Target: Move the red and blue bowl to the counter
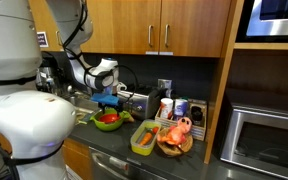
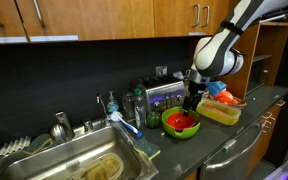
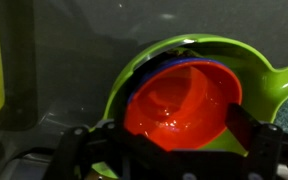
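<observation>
The dark surface (image 2: 209, 143) carried the lime-green bowl (image 3: 249, 62), near the sink (image 2: 84, 165). The red and blue bowl (image 3: 179, 100) sat nested inside it, red interior upward. My hand (image 2: 191, 104) hung directly above both, jaws spread wide, gripping nothing.

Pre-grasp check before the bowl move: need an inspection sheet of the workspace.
Surface: dark counter, crowded near the bowls.
Job's things: red bowl sits nested inside green bowl, not yet lifted.
Clutter: yellow tray, wooden bowl, cans, bottle.
Pincer: pincer open, hovers right over the red bowl, holding nothing.
Cables: black cables along the arm.
Surroundings: sink, wooden cabinets, microwave.
</observation>
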### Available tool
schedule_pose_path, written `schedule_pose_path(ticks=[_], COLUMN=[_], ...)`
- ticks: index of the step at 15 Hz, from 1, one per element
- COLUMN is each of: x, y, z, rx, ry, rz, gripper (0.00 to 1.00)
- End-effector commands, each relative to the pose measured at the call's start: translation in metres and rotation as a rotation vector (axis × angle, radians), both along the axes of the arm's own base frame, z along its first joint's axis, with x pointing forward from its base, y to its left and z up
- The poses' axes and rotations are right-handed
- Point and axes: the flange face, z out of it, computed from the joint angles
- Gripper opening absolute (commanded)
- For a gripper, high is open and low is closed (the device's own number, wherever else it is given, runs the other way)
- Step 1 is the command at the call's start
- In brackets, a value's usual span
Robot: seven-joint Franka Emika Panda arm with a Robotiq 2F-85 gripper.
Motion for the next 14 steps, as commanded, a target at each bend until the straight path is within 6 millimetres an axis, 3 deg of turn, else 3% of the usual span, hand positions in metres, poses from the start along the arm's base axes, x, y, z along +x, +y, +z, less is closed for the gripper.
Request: schedule_pose_path(ticks=[1,14], x=[0.011,0.027], y=[-0.003,-0.009], z=[0.01,0.016], rx=[0.02,0.145], ry=[-0.037,-0.021], rz=[0.006,-0.014], gripper=[1.0,1.0])
